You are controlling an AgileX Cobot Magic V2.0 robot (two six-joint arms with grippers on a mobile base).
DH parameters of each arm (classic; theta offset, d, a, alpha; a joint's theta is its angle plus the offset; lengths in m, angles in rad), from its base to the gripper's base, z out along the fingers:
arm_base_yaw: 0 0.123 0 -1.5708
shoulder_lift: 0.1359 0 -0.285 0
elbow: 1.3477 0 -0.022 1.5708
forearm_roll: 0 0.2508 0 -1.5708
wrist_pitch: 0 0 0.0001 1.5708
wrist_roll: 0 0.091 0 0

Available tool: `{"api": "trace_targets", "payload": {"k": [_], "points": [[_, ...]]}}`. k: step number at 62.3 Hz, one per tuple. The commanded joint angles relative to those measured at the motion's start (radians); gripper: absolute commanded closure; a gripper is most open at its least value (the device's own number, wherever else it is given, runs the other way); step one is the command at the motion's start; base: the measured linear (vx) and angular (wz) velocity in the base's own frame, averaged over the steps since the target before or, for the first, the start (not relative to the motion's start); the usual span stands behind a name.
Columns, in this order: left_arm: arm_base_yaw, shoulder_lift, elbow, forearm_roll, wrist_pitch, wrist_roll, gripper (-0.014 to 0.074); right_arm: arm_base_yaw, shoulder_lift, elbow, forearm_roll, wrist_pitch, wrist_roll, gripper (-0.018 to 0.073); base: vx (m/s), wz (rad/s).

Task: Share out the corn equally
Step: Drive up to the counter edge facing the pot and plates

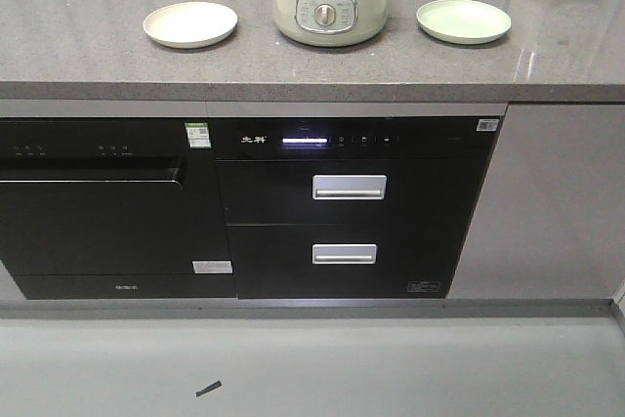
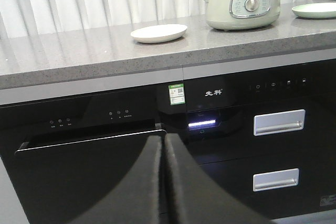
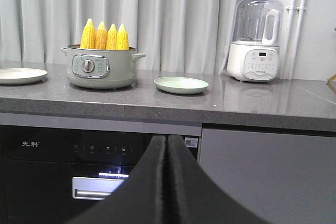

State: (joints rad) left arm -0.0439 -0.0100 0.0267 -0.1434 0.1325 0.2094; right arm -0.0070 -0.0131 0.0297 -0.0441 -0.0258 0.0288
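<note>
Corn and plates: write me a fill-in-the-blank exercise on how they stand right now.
In the right wrist view, ____ corn cobs stand upright in the pot. The white plate and the green plate hold ____ corn. The left gripper and the right gripper are both ____.
Missing words: four; no; shut.

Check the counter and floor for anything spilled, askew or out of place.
Only one thing stands out: a small dark scrap lies on the grey floor. On the counter, the corn stands upright in the pot, the white plate and green plate sit flat, nothing spilled.
</note>
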Motion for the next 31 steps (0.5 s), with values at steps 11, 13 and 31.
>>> {"api": "trace_targets", "payload": {"k": [11,13,31], "points": [[0.001,-0.017,0.003,-0.003,-0.067,-0.010,0.0603,-0.005,-0.003,0.010,-0.007,-0.080,-0.004,0.0564,0.05,0.00],[0.001,-0.017,0.003,-0.003,-0.067,-0.010,0.0603,-0.005,-0.003,0.010,-0.007,-0.080,-0.004,0.0564,0.04,0.00],[0.001,-0.017,0.003,-0.003,-0.067,-0.010,0.0603,-0.005,-0.003,0.010,-0.007,-0.080,-0.004,0.0564,0.04,0.00]]}}
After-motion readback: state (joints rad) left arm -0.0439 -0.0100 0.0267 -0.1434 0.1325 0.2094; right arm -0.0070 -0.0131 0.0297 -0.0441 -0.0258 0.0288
